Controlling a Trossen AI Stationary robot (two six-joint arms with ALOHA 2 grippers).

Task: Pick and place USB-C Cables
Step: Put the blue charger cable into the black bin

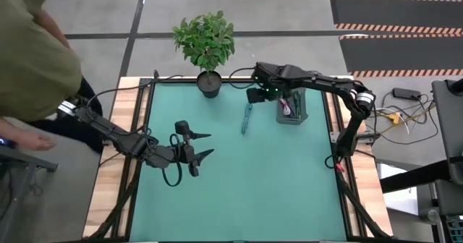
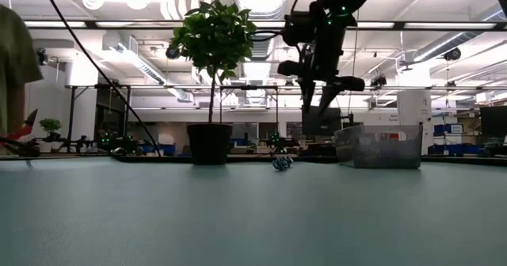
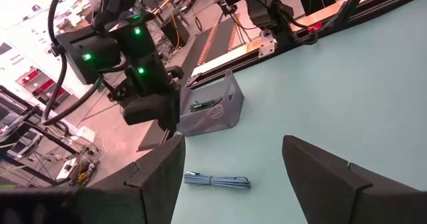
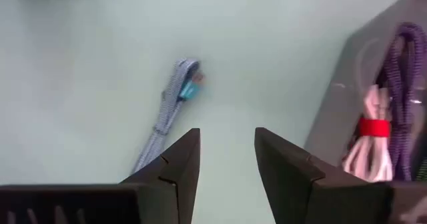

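A teal braided USB-C cable (image 1: 246, 118) lies flat on the green mat, left of a small clear bin (image 1: 291, 111). In the bin lie a purple cable (image 4: 400, 71), a white one with a red tie (image 4: 371, 134) and a green one (image 3: 205, 106). My right gripper (image 4: 227, 154) hangs open above the mat between the teal cable (image 4: 170, 107) and the bin, pointing steeply down, with nothing between its fingers. My left gripper (image 1: 210, 145) hovers open over the mat's left half, empty, facing the bin.
A potted plant (image 1: 207, 44) stands at the mat's far edge, left of the right gripper. A person (image 1: 29, 55) stands beyond the table's left edge. Black rails (image 1: 119, 163) border the mat. The near half of the mat (image 1: 275, 192) is bare.
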